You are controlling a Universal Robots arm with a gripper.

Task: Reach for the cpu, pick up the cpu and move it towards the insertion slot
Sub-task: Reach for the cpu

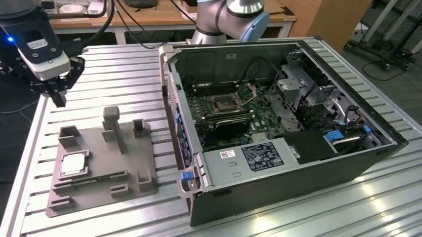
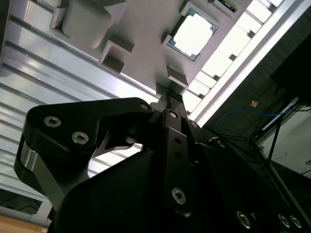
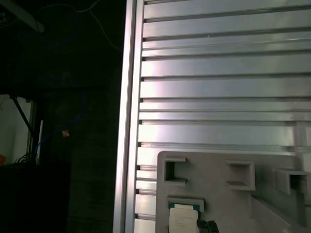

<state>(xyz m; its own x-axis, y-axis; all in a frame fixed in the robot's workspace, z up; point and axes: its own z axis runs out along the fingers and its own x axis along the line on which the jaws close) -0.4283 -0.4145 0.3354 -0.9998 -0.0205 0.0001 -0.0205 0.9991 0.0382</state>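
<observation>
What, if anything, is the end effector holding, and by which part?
Nothing: the end effector is apart from the cpu, which lies in the grey tray.

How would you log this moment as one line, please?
gripper: above table, clear of tray | cpu: in tray, not held | insertion slot: in open case

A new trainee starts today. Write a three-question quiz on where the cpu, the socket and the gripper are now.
1. Fill in: in the exterior view the gripper hangs toward that view's ____ of the computer case.
2. True or false: the cpu is lifted clear of the grey tray.
3. The insertion slot sits: A on the grey tray; B inside the computer case; C in the gripper.
Key: 1 left; 2 false; 3 B.
</observation>
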